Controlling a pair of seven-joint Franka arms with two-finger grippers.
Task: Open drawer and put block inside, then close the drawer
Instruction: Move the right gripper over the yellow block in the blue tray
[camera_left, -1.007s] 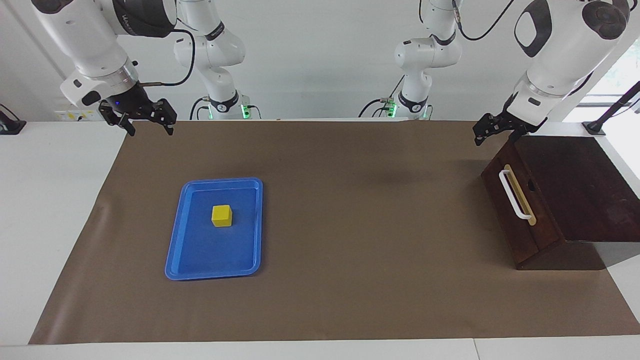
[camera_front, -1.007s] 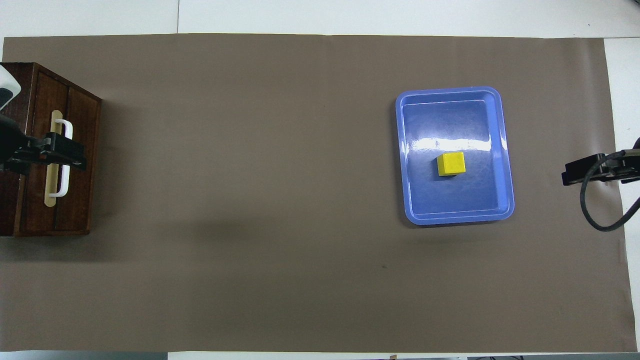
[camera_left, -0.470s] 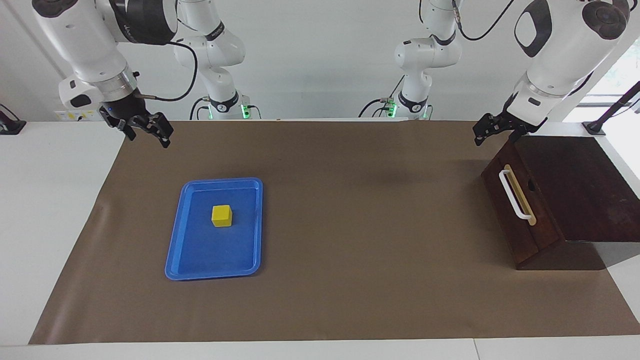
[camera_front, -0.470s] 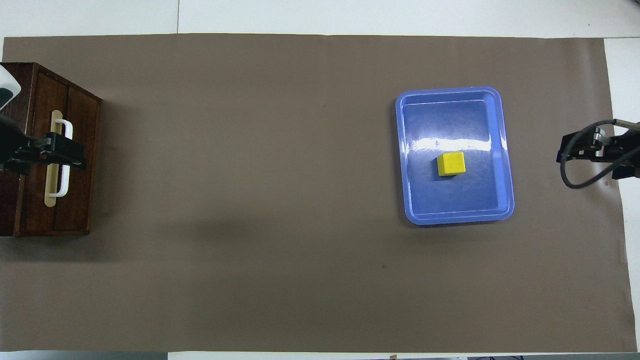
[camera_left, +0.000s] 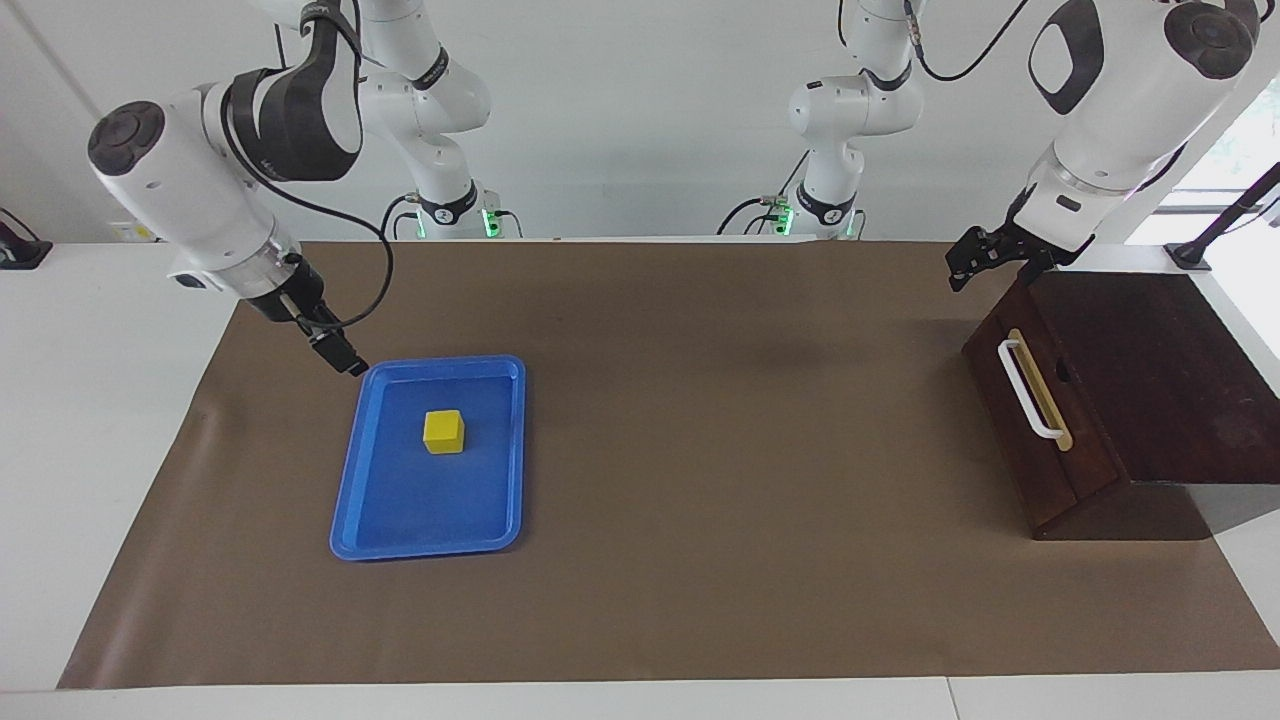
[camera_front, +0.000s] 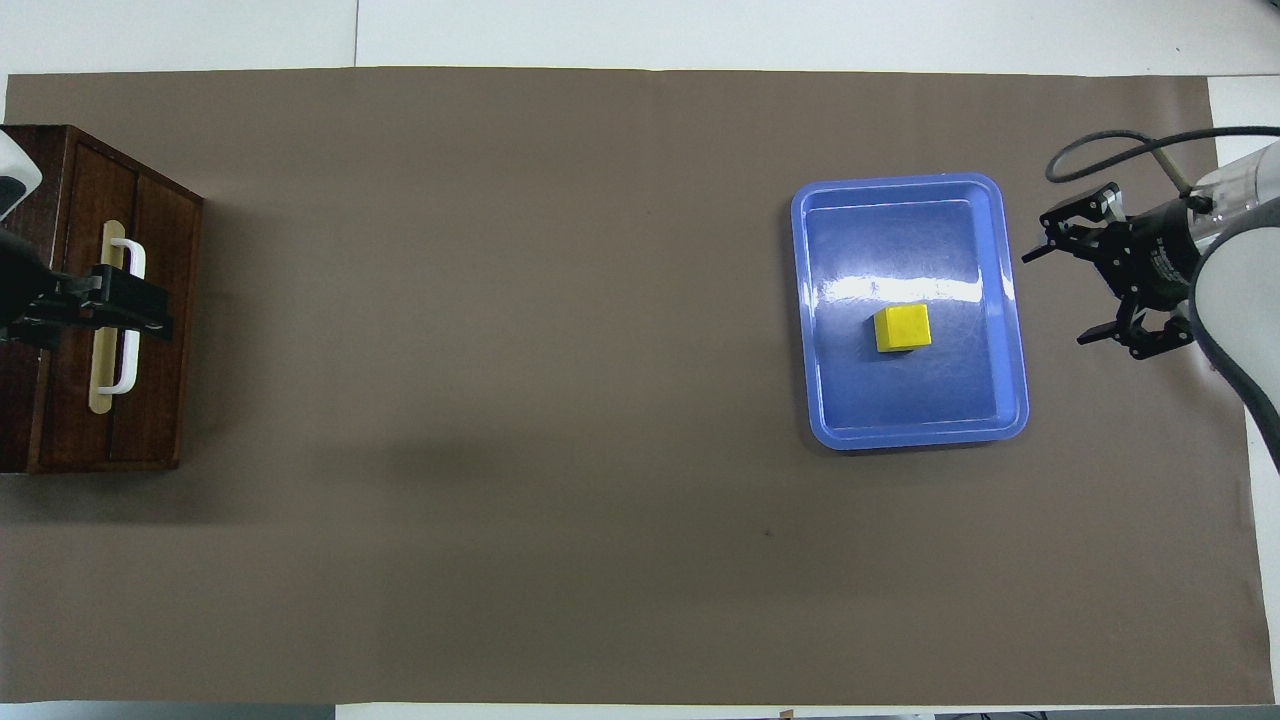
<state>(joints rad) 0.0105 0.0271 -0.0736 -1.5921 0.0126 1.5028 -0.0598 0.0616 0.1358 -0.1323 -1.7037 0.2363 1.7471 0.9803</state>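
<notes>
White jointed arms, dark grey joint caps, black tools, black cables

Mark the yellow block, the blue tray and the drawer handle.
block (camera_left: 443, 431), facing view, front face.
blue tray (camera_left: 440, 545), facing view, rim.
drawer handle (camera_left: 1029, 388), facing view, white bar.

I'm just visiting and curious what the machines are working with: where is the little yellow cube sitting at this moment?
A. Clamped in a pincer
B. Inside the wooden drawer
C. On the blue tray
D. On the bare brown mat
C: the yellow cube rests on the floor of the blue tray, untouched, while the drawer is shut.
</notes>
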